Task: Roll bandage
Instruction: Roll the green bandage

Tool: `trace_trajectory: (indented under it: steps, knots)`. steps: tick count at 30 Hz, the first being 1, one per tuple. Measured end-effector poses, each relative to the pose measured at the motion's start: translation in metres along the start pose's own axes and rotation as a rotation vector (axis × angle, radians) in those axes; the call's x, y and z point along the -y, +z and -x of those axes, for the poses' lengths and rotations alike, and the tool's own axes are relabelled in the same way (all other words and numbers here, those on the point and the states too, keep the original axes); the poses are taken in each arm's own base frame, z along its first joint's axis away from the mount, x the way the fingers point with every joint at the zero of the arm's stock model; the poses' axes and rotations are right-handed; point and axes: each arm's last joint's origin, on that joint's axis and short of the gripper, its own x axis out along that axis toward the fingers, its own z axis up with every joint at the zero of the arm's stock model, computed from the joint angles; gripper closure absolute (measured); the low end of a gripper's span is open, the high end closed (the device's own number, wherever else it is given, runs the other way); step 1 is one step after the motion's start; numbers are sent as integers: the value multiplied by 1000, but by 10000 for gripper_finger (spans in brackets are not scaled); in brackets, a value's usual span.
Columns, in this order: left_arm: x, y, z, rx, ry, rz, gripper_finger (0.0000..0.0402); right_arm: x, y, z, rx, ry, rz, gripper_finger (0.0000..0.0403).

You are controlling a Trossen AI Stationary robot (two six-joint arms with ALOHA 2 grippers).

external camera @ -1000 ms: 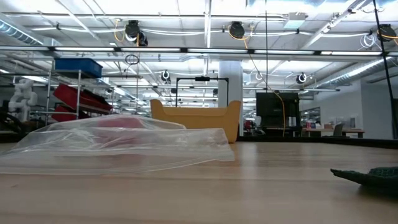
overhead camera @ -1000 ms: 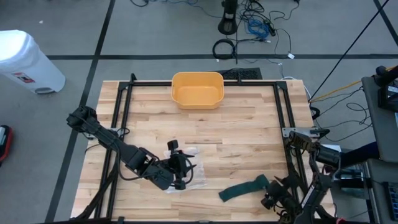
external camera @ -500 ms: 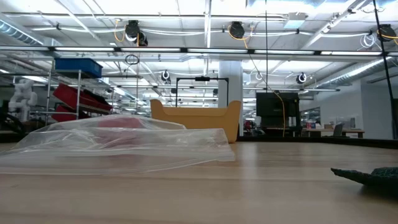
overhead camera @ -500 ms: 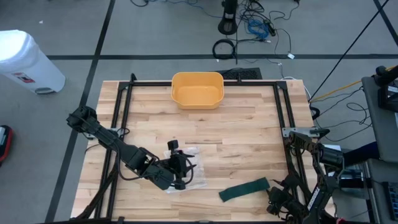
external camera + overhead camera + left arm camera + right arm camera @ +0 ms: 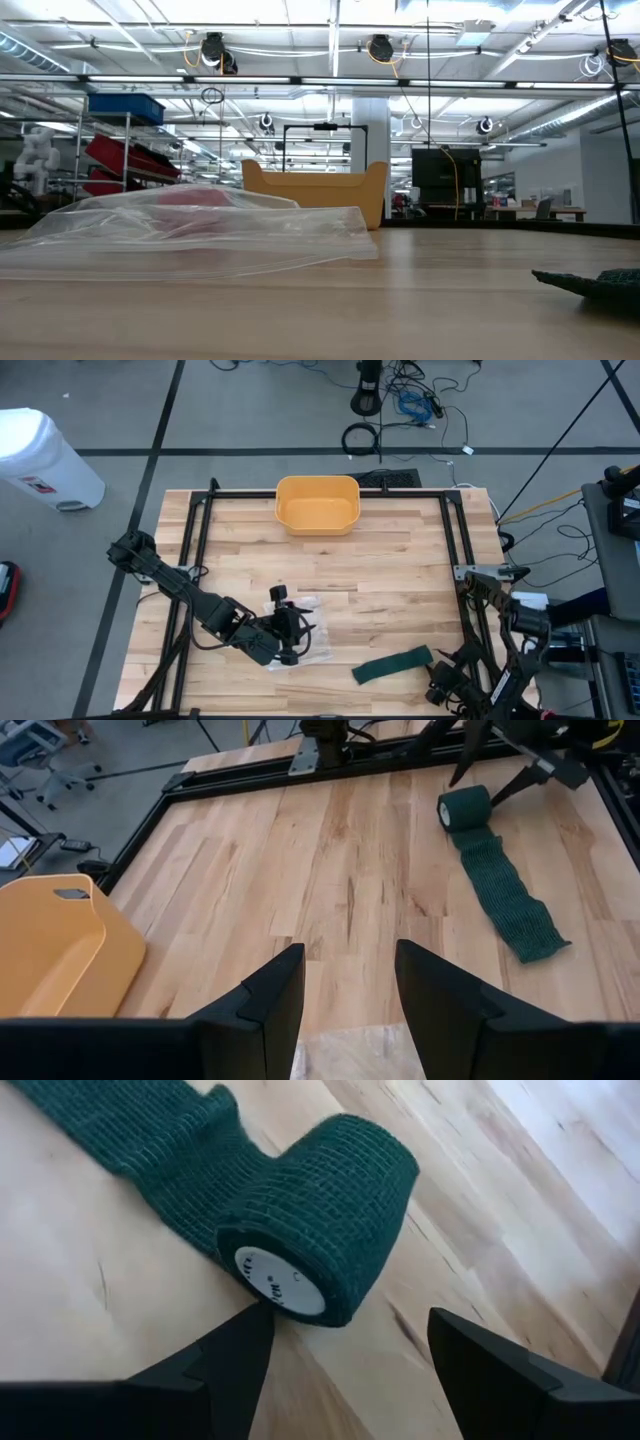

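**Right gripper poised at the roll end of the bandage**

Nearest the front edge of the pale wooden plank counter (image 5: 400,575), the right gripper (image 5: 345,1345) sits low with its two dark fingers spread wide, holding nothing. Just ahead of them lies the dark green woven bandage (image 5: 310,1220): a partly wound roll on a white core, its loose tail running flat across the wood. In the high view the bandage (image 5: 392,664) reads as a short green strip near the counter's front right, with the right gripper (image 5: 440,685) just beside its roll end.

To do this step well, I would judge that the fingers should close across the roll's flat ends, or push squarely on its round side, so that it travels straight along the tail. A skewed push would likely wind the layers off-centre. Light pressure should keep the fabric from slipping on the wood.

Farther in, near the counter's middle-left, the left gripper (image 5: 348,995) hovers over a clear crumpled plastic bag (image 5: 190,235), its fingers partly apart and empty. At the far edge stands a yellow plastic bin (image 5: 317,504).

The low view shows only the bandage's edge at its right border, and no arm. From above, the roll itself is hard to pick out against the right arm. What the bag holds cannot be told beyond a reddish tint.
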Motion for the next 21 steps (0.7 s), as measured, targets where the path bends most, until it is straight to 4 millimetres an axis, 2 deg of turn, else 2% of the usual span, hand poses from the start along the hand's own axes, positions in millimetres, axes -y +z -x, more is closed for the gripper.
trace_trajectory:
  steps: [8,13,21]
  knots:
    - [0,0,0,0,0,0,237,-1,-1,-1,9,-16,-45,149]
    - [0,0,0,0,0,-1,237,1,6,8,20,-58,-13,149]
    - [0,0,0,0,0,-2,237,8,8,6,58,-120,36,149]
